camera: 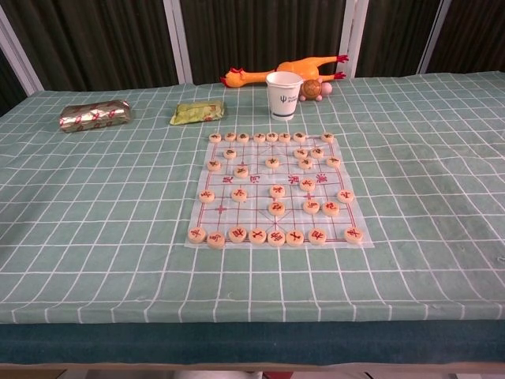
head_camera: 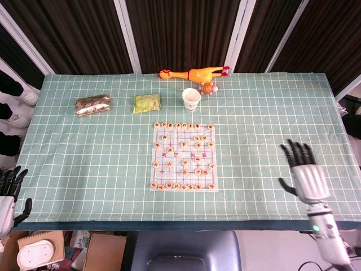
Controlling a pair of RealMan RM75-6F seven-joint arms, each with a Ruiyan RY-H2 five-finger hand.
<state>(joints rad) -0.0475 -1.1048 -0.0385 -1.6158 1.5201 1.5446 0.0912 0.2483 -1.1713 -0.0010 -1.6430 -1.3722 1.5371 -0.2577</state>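
A Chinese chess board (head_camera: 184,157) (camera: 272,189) lies in the middle of the green checked cloth, with several round wooden pieces (camera: 276,208) on it. My right hand (head_camera: 303,172) hovers open over the cloth's right side, far from the board, fingers spread and holding nothing. My left hand (head_camera: 10,195) hangs off the table's near left corner, fingers apart and empty. Neither hand shows in the chest view.
A white paper cup (head_camera: 191,99) (camera: 284,95) stands behind the board. A rubber chicken (head_camera: 192,73) and a small toy (head_camera: 209,88) lie at the far edge. A green packet (head_camera: 148,103) and a foil-wrapped packet (head_camera: 93,104) lie to the left.
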